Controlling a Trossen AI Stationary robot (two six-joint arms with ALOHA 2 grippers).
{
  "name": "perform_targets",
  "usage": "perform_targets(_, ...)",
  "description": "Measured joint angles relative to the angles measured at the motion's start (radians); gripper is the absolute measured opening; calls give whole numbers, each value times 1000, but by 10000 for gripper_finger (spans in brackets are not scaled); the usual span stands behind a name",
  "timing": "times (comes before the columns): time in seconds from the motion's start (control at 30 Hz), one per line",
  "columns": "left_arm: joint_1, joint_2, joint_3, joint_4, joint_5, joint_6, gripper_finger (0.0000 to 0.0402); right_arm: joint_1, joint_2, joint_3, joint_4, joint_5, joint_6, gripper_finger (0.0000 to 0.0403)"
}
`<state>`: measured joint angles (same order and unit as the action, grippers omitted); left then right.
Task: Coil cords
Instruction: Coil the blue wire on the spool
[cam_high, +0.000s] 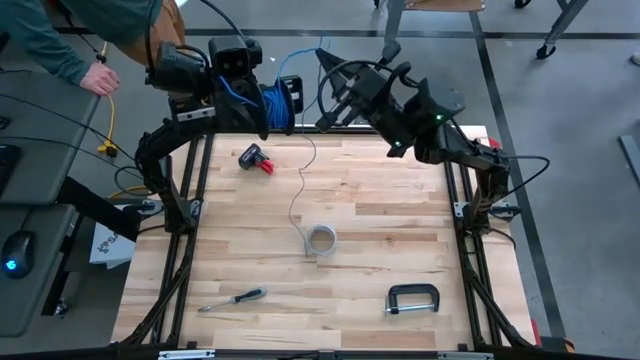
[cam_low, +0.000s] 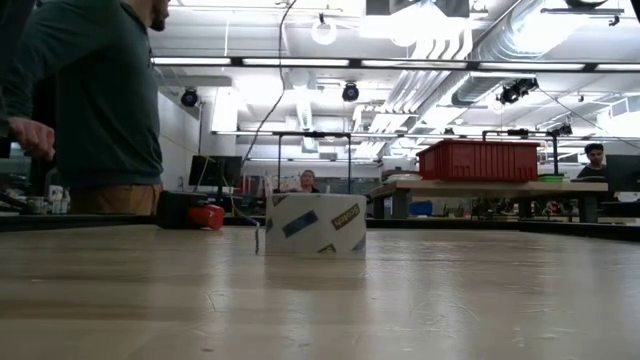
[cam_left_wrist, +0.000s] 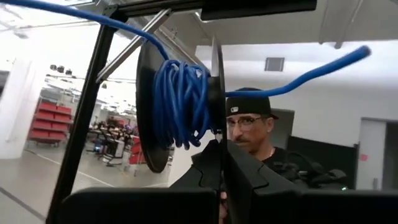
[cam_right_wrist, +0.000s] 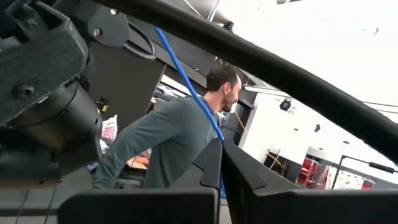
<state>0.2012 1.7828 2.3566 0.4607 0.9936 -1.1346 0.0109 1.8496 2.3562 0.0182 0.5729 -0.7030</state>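
Both arms are raised at the far edge of the table (cam_high: 400, 215), around twelve o'clock in the high view. The left gripper (cam_left_wrist: 221, 163) has its fingers pressed together on the rim of a dark spool (cam_left_wrist: 152, 112), which carries the blue cord (cam_left_wrist: 180, 102) wound in many loops; in the high view that blue coil (cam_high: 277, 103) sits just right of the left wrist, at about eleven o'clock. One blue strand runs from the spool toward the right arm, where the right gripper (cam_right_wrist: 221, 163) is closed with the blue line (cam_right_wrist: 189, 87) pinched between its fingers. The pale grey cord (cam_high: 300, 185) hangs from near the grippers and trails toward the table's centre, ending at a roll of tape (cam_high: 321, 240). A red-and-black battery pack (cam_high: 256, 158) lies at ten o'clock, a screwdriver (cam_high: 232, 299) at seven o'clock, a C-clamp (cam_high: 413, 299) at five o'clock. A person in a green top (cam_low: 95, 100) stands beyond the table's left side.
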Motion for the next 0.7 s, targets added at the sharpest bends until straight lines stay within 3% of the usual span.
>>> perform_targets(0.4,44,3,0,-49,-43,85,0,59,-2,0,-36,-27,82,0)
perform_targets(0.7,34,-2,2,-284,-56,113,0,80,-2,0,-25,-35,86,0)
